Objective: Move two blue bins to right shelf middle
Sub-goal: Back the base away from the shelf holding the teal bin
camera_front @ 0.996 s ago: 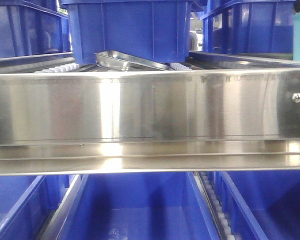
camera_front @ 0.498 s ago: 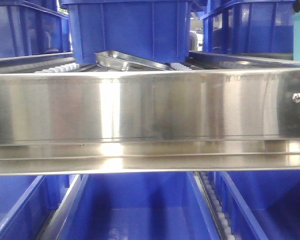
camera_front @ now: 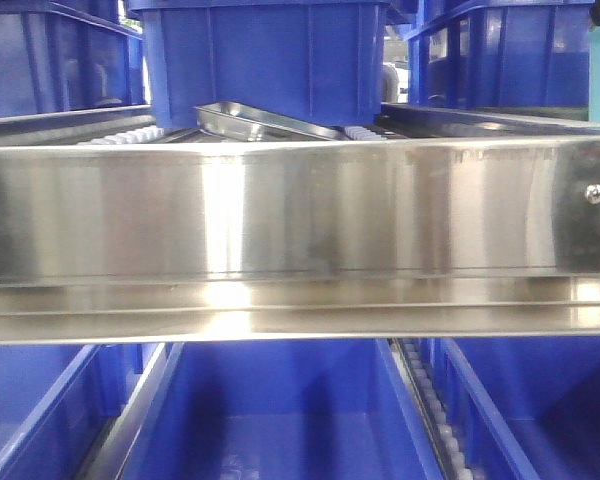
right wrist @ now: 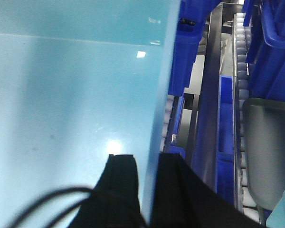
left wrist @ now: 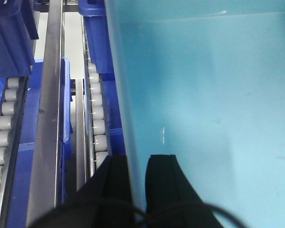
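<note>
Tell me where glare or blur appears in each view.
Front view: strong glare bands on the steel rail, whole picture slightly soft. Left wrist view: left gripper dark and blurred. Right wrist view: bright reflections on the light blue bin; right gripper blurred too.

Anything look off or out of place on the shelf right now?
Yes: the steel tray on the upper rollers lies tilted, askew at the base of the middle blue bin. Nothing spilled or damaged shows. The left gripper and right gripper each pinch a wall of the held bin.
</note>
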Controlling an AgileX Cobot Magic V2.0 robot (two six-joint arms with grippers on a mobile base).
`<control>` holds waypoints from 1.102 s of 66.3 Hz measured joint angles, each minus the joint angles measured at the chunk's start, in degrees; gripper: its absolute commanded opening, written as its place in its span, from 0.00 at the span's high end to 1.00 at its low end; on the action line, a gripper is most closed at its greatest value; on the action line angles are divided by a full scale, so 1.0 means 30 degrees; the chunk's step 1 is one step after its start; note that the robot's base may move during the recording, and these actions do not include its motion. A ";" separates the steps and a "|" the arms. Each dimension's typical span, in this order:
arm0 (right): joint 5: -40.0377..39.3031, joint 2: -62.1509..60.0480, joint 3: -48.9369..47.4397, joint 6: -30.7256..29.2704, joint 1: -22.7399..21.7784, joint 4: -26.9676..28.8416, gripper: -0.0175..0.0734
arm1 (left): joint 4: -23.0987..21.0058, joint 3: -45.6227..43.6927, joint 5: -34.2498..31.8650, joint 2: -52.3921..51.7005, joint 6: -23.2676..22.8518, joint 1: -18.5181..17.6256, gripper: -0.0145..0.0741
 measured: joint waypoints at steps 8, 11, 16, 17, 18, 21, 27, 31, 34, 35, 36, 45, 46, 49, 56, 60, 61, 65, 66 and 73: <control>-0.0338 0.0000 0.0000 0.0000 0.0000 0.0000 0.97 | 0.0071 0.0000 0.0000 0.0000 0.0000 0.0000 0.96; -0.0496 0.0000 0.0000 0.0000 0.0000 0.0000 0.97 | 0.0097 0.0000 0.0000 0.0000 0.0000 0.0000 0.96; -0.0666 0.0000 0.0000 0.0000 0.0000 0.0000 0.97 | 0.0097 0.0000 -0.0038 0.0000 0.0000 0.0000 0.96; -0.0658 0.0000 0.0000 0.0000 0.0000 0.0000 0.97 | 0.0115 0.0000 -0.0038 0.0000 0.0000 0.0000 0.96; -0.0694 0.0000 0.0000 0.0000 0.0000 -0.0035 0.97 | 0.0115 0.0000 -0.0038 0.0000 -0.0011 0.0000 0.96; -0.0702 0.0000 0.0000 0.0000 0.0000 -0.0035 0.97 | 0.0150 0.0000 -0.0074 0.0000 -0.0011 0.0000 0.96; -0.0831 0.0062 0.0000 0.0000 0.0000 -0.0035 0.97 | 0.0198 0.0000 -0.0074 0.0000 -0.0011 0.0000 0.96; -0.0869 0.0062 0.0000 0.0000 0.0000 -0.0035 0.97 | 0.0198 0.0000 -0.0074 0.0000 -0.0043 0.0000 0.96; -0.0869 0.0062 0.0000 0.0000 0.0000 -0.0035 0.97 | 0.0198 0.0000 -0.0074 0.0000 -0.0043 0.0000 0.96; -0.0902 0.0062 0.0000 0.0000 0.0000 -0.0035 0.97 | 0.0198 0.0000 -0.0074 0.0000 -0.0043 0.0000 0.96; -0.0902 0.0062 0.0000 0.0000 0.0000 -0.0035 0.97 | 0.0198 0.0000 -0.0074 0.0000 -0.0043 0.0000 0.96; -0.0937 0.0062 0.0000 0.0000 0.0000 -0.0035 0.97 | 0.0198 -0.0012 -0.0074 0.0000 -0.0043 0.0000 0.96; -0.0937 0.0062 0.0000 0.0000 0.0000 -0.0035 0.97 | 0.0198 -0.0012 -0.0074 0.0000 -0.0043 0.0000 0.96; -0.0937 0.0062 0.0000 0.0000 0.0000 -0.0035 0.97 | 0.0198 -0.0012 -0.0074 0.0000 -0.0043 0.0000 0.96; -0.0937 0.0062 0.0000 0.0000 0.0000 -0.0035 0.97 | 0.0198 -0.0012 -0.0074 0.0000 -0.0043 0.0000 0.96; -0.0937 0.0062 0.0000 0.0000 0.0000 -0.0035 0.97 | 0.0198 -0.0012 -0.0074 0.0000 -0.0043 0.0000 0.96; -0.0937 0.0062 0.0000 0.0000 0.0000 -0.0035 0.97 | 0.0198 -0.0012 -0.0074 0.0000 -0.0043 0.0000 0.96; -0.0937 0.0062 0.0000 0.0000 0.0000 -0.0035 0.97 | 0.0198 -0.0012 -0.0074 0.0000 -0.0043 0.0000 0.96; -0.0937 0.0062 0.0000 0.0000 0.0000 -0.0035 0.97 | 0.0198 -0.0012 -0.0074 0.0000 -0.0043 0.0000 0.96; -0.0937 0.0062 0.0000 0.0000 0.0000 -0.0035 0.97 | 0.0198 -0.0012 -0.0074 0.0000 -0.0043 0.0000 0.96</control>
